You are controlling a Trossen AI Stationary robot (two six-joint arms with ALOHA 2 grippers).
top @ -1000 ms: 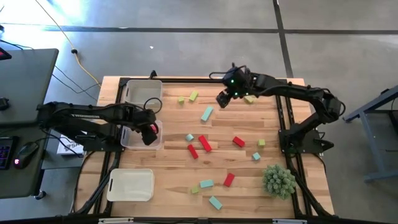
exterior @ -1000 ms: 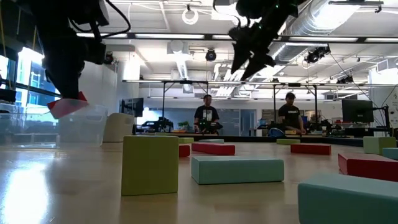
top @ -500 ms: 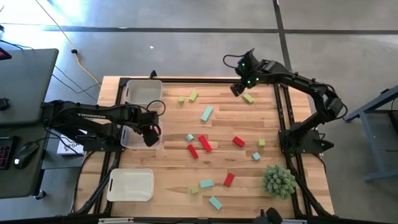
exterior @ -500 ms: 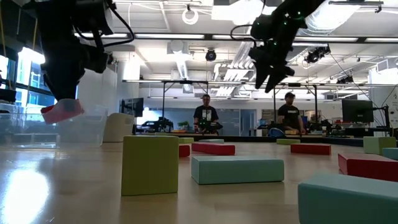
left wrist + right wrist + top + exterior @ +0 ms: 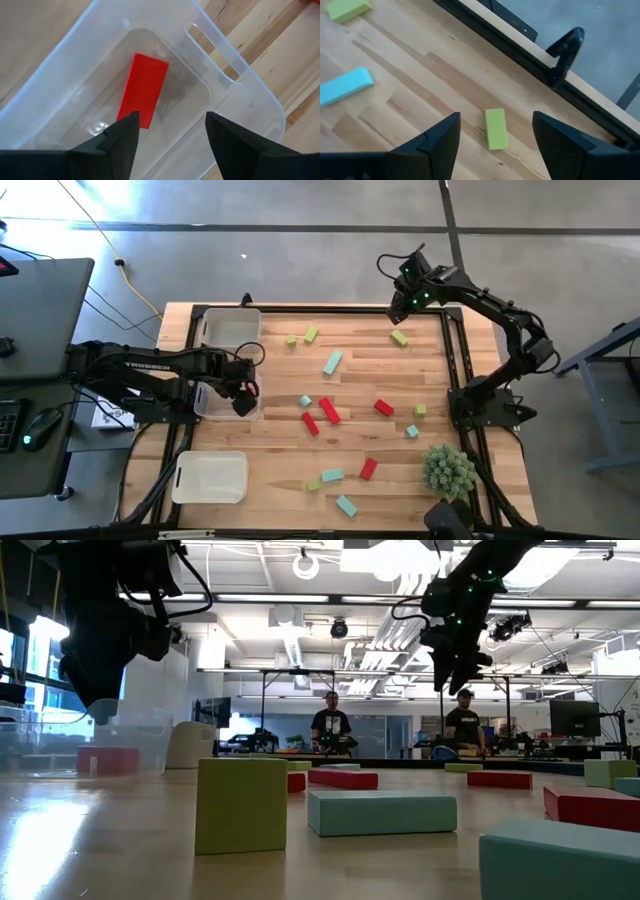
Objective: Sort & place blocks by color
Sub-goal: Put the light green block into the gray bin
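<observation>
My left gripper (image 5: 170, 120) hangs open, pointing down over the middle clear bin (image 5: 208, 406) at the table's left. A red block (image 5: 143, 90) lies flat on that bin's floor, clear of the fingers. My right gripper (image 5: 495, 122) is open with nothing between its fingers, above the table's far right part. A yellow-green block (image 5: 495, 129) lies flat on the wood below it. More red, teal and yellow-green blocks lie scattered over the table's middle, among them a teal bar (image 5: 332, 362) and a red bar (image 5: 329, 411).
A second clear bin (image 5: 230, 330) stands at the far left and a third (image 5: 210, 478) at the near left. A spiky green plant ball (image 5: 448, 470) sits at the near right. A black frame (image 5: 520, 45) runs along the table's far edge. People stand in the room beyond.
My left gripper has opened and let go of the red block, which has dropped into the middle bin and lies on its floor. My right gripper, still open, has swung toward the table's right and far edges and now hangs over the yellow-green block.
</observation>
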